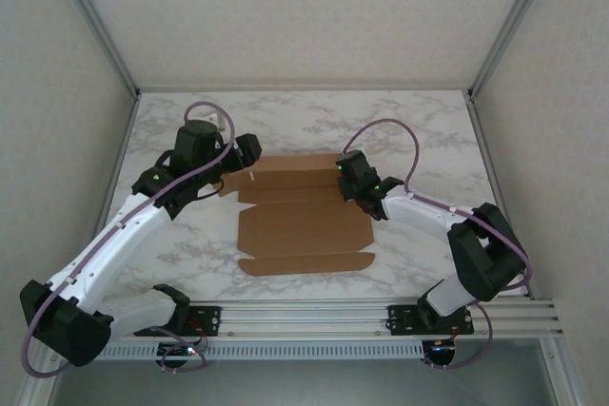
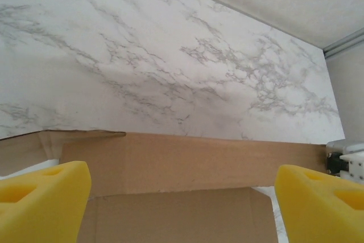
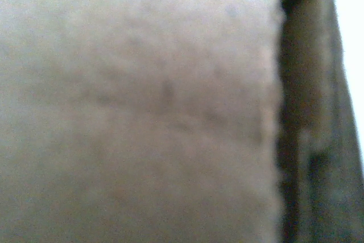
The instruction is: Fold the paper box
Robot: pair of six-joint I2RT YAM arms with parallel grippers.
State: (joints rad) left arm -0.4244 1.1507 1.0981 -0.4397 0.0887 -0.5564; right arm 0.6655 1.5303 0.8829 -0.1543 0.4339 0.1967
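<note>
The left gripper (image 2: 182, 200) is seen open at 10 o'clock of the box (image 1: 304, 230), the right gripper (image 1: 348, 178) closed at 2 o'clock. The far flap could be creased crooked by uneven pushing.

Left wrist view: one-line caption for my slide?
Left gripper open above the brown paper box on a marble table.

paper box (image 1: 303, 231) partly folded
plain brown die-cut cardboard, far side raised, flaps and notches showing, sitting in the middle of the marble table (image 1: 409, 130)
</note>
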